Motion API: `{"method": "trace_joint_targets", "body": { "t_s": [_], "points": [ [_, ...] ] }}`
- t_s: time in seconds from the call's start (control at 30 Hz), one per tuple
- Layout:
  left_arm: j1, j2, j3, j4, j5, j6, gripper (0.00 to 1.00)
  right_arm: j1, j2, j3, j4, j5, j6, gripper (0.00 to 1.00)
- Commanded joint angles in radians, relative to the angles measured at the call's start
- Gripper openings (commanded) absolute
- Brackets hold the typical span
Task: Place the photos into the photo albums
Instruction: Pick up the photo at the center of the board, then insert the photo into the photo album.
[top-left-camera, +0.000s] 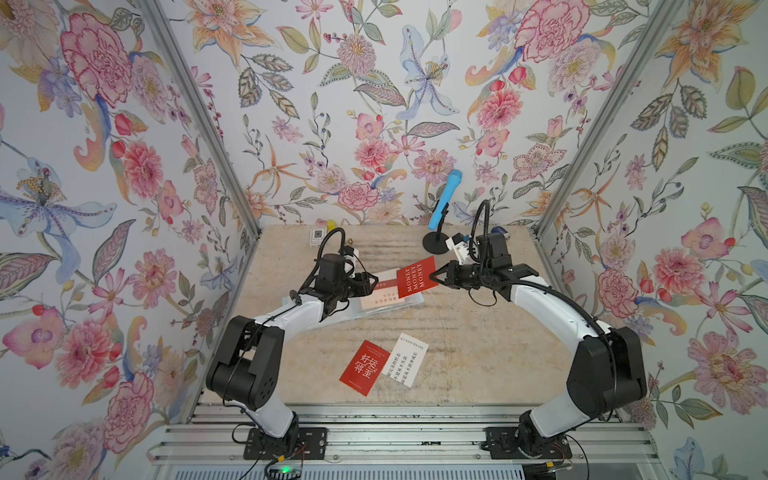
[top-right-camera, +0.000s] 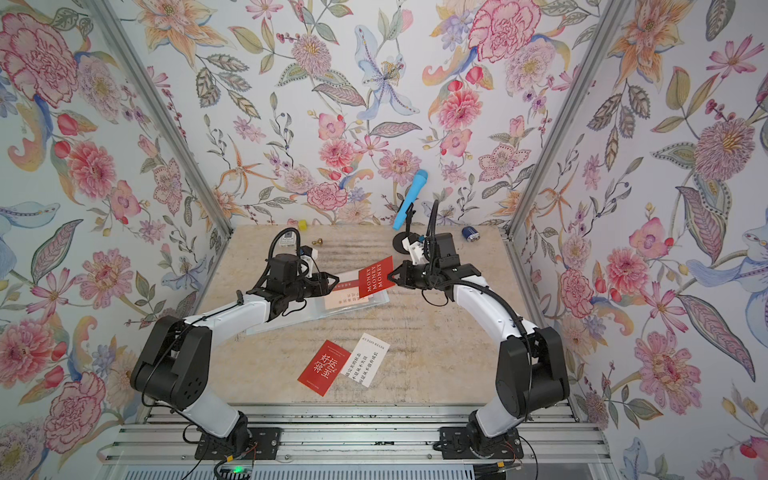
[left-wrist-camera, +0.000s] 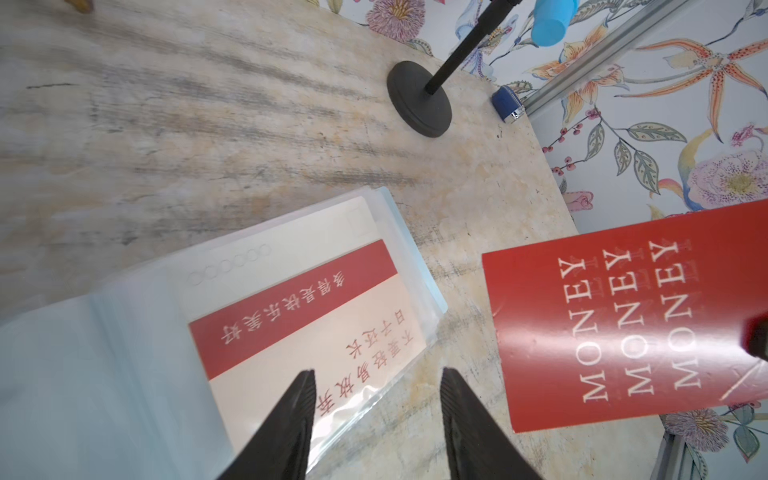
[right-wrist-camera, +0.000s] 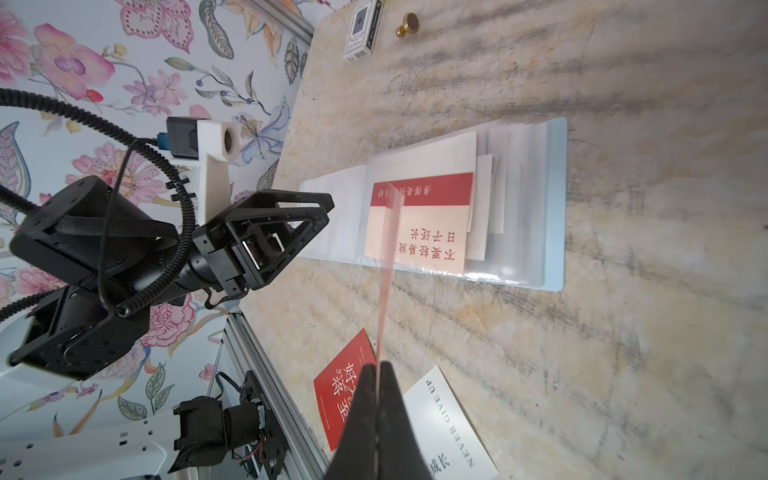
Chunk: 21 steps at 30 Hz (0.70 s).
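The red MONEY card (top-left-camera: 417, 276) is in the air above one end of the open photo album (right-wrist-camera: 555, 208), near the middle of the tabletop (top-left-camera: 478, 353). The right gripper (top-left-camera: 436, 277) pinches its edge. The left gripper (left-wrist-camera: 376, 403) is over the album's page, jaws spread with nothing between them.

Red card (top-left-camera: 417, 277): "MONEY"; white card (right-wrist-camera: 451, 428): "NEVER GIVE UP".

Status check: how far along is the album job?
Done: at least one red-banded card sits sleeved in the open album. In hand: the right gripper pinches the MONEY card in the air near it; the left gripper hangs open at the album. Left: a red card and a white card on the table.
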Motion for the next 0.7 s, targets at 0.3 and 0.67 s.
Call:
{"method": "trace_joint_targets", "body": {
  "t_s": [0.3,0.67],
  "points": [
    [0.259,-0.187,-0.212,-0.006,-0.001,-0.030,0.54,0.189,0.272,0.264,-0.006,0.007,0.004,0.03],
    [0.463,-0.221,-0.293,-0.001,0.045,-0.033,0.54,0.237,0.458,0.418,-0.007,-0.009,0.030,0.04]
  ]
}}
